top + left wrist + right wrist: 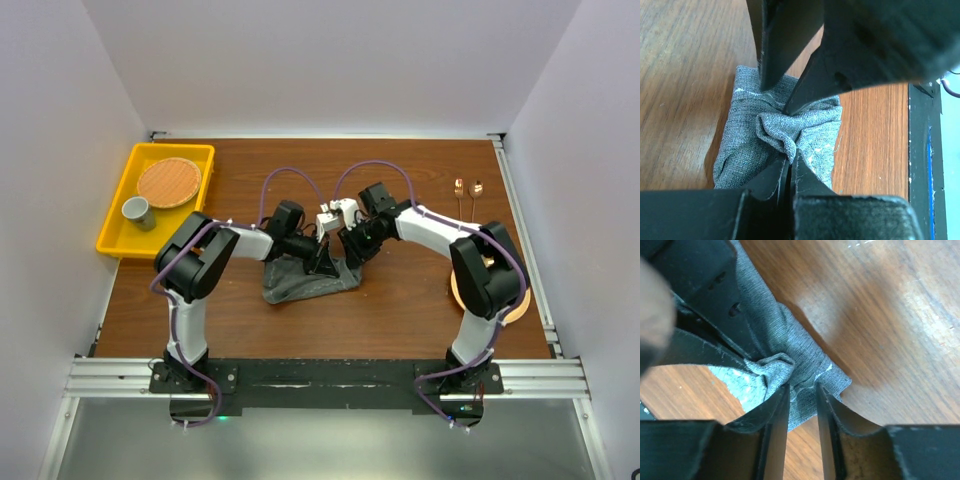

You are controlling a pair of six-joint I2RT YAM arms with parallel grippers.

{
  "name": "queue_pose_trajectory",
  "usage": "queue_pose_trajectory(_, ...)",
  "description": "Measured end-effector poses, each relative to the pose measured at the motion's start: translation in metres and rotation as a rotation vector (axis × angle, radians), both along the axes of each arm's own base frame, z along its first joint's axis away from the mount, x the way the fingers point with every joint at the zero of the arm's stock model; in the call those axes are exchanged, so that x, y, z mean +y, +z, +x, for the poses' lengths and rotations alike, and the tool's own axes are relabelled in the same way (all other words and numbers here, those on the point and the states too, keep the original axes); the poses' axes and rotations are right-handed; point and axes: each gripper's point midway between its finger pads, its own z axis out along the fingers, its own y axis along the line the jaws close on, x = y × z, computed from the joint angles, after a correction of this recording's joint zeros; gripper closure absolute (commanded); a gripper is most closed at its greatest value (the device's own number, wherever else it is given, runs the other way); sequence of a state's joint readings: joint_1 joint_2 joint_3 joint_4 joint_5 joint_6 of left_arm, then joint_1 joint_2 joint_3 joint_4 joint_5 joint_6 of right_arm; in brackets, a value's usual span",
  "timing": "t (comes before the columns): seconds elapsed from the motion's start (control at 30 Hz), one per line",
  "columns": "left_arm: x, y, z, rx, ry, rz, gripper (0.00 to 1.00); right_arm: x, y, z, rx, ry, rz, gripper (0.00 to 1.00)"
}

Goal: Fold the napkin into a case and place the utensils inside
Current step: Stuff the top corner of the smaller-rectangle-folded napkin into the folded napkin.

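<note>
Napkin (300, 283): dark grey cloth, folded into a roughly rectangular strip on the tabletop (400, 310), midway between the two arms. No case has been formed yet.

Cloth surface: fine woven texture flecked with lighter threads. The left wrist view shows soft rounded folds and a pale stitched line along one edge.

How the cloth will likely handle: light and limp, with no stiffness of its own. It should sag from any grasp and drag easily across the wood. A pinch in the middle may lift only the top layer.

Where to hold the cloth: probably at the hem or a corner, so that an edge can be drawn out flat rather than gathering more folds.

Left gripper (790, 162): jaws pressed together on a raised pucker of cloth on the folded strip.

Right gripper (801, 392): jaws a little apart, tips down on the cloth just beside that same pucker. It is not seen clamping anything.

Utensils (467, 190): two slender copper-coloured pieces lying side by side at the far right, well apart from the napkin.

How the utensils will likely handle: hard, smooth and thin, and probably slippery. Best gripped across the handle.

Tabletop surface: brown wood grain with a slight sheen.
</note>
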State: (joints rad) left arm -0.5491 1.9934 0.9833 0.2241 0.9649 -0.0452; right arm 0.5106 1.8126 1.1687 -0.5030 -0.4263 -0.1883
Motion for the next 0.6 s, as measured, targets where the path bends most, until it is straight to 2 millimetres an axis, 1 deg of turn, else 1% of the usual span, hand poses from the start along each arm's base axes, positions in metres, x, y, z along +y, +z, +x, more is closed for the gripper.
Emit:
queue_pose_trajectory(0.07, 0.0007, -0.0002, 0.0002, 0.006, 0.001, -0.002, 1.00, 0.0001, -0.0012, 0.0017, -0.017, -0.006, -0.008, 0.61)
queue_pose_trajectory(0.17, 0.0017, -0.0008, -0.0013, 0.013, -0.002, -0.006, 1.00, 0.0013, -0.0029, 0.0032, -0.038, -0.009, -0.007, 0.61)
queue_pose_trajectory(0.37, 0.0039, -0.0017, -0.0047, 0.034, -0.008, -0.017, 1.00, 0.0000, -0.0049, 0.0011, -0.086, -0.014, 0.014, 0.66)
queue_pose_trajectory(0.4, 0.0039, -0.0018, -0.0050, 0.038, -0.009, -0.020, 1.00, -0.0005, -0.0041, 0.0005, -0.096, -0.013, 0.020, 0.68)
queue_pose_trajectory(0.43, 0.0039, -0.0019, -0.0051, 0.042, -0.009, -0.021, 1.00, -0.0004, -0.0033, 0.0000, -0.106, -0.012, 0.027, 0.74)
queue_pose_trajectory(0.5, 0.0044, -0.0023, -0.0050, 0.053, -0.005, -0.022, 1.00, -0.0001, -0.0023, -0.0005, -0.124, -0.001, 0.037, 0.81)
queue_pose_trajectory(0.57, 0.0054, -0.0028, -0.0052, 0.070, 0.000, -0.022, 1.00, 0.0002, -0.0029, -0.0002, -0.140, 0.010, 0.040, 0.86)
queue_pose_trajectory(0.6, 0.0059, -0.0031, -0.0056, 0.078, 0.004, -0.021, 1.00, 0.0004, -0.0029, 0.0001, -0.146, 0.016, 0.041, 0.86)
